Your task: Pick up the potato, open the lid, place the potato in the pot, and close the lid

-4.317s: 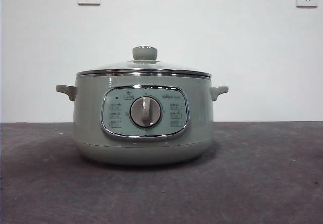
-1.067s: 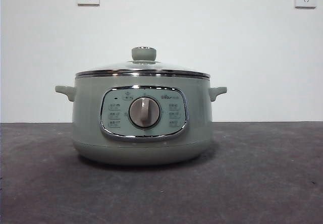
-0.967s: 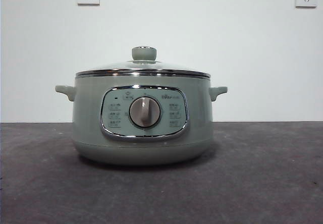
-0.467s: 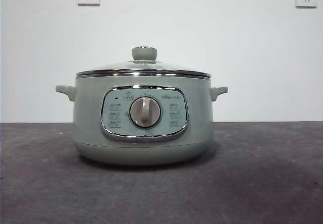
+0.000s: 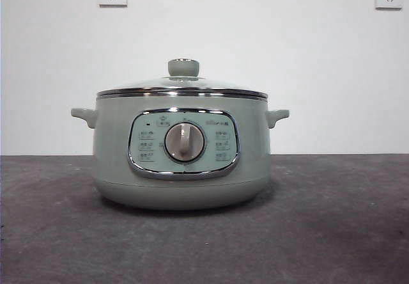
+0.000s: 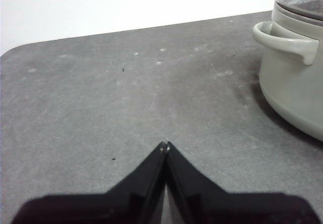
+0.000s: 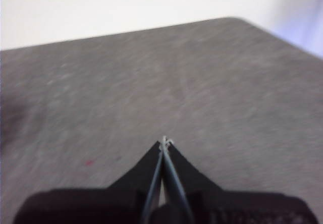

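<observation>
In the middle of the front view, the pot [image 5: 182, 149] stands on the grey table [image 5: 332, 233], with the lid [image 5: 182, 86] seated on its rim and the pale-green knob [image 5: 183, 67] at the top. Neither of my arms shows here, and I see no potato anywhere, so I cannot say where it lies. That is my main worry: if I move without finding it, I may sweep into it or reach for nothing.

In the left wrist view, my left gripper [image 6: 165, 146] sits at the lower centre with its jaws pressed together, holding nothing. The pot's side handle [image 6: 285, 40] and a slice of the lid fill the upper right corner, cut off by the frame. A careless swing that way could knock the handle and shift the pot.

In the right wrist view, my right gripper [image 7: 164, 143] is likewise closed and empty at the lower centre. The picture is blurred; only bare table shows, with a small reddish speck at the lower left that I cannot identify.
</observation>
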Controlling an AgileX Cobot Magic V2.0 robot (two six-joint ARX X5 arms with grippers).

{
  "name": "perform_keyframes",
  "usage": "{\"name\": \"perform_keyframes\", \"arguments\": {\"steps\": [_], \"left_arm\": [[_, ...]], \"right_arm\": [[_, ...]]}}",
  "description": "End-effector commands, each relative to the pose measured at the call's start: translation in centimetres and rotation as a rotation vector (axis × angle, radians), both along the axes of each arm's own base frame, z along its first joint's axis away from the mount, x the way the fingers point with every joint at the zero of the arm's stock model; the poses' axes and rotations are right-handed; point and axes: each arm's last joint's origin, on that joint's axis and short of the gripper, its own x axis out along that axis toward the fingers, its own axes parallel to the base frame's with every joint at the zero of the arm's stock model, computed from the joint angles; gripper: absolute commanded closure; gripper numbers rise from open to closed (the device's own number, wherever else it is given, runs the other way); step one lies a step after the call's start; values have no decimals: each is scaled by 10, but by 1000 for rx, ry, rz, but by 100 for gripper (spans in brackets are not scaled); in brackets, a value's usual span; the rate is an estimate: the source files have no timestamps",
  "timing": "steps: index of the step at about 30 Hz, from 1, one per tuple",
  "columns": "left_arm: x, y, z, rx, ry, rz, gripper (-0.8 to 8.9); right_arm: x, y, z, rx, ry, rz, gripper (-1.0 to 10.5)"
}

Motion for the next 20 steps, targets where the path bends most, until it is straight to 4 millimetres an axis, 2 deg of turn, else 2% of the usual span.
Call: {"name": "perform_keyframes", "arguments": {"steps": [1, 8, 20], "left_arm": [[0, 0, -3, 11, 4, 2, 816], [0, 0, -3, 11, 3, 2, 816], [0, 0, -3, 11, 4, 2, 816]], "right_arm": [[1, 3, -9, -3, -11, 60, 946], [0, 8, -12, -137, 7, 167, 946], [0, 9, -12, -153, 1, 180, 946]]}}
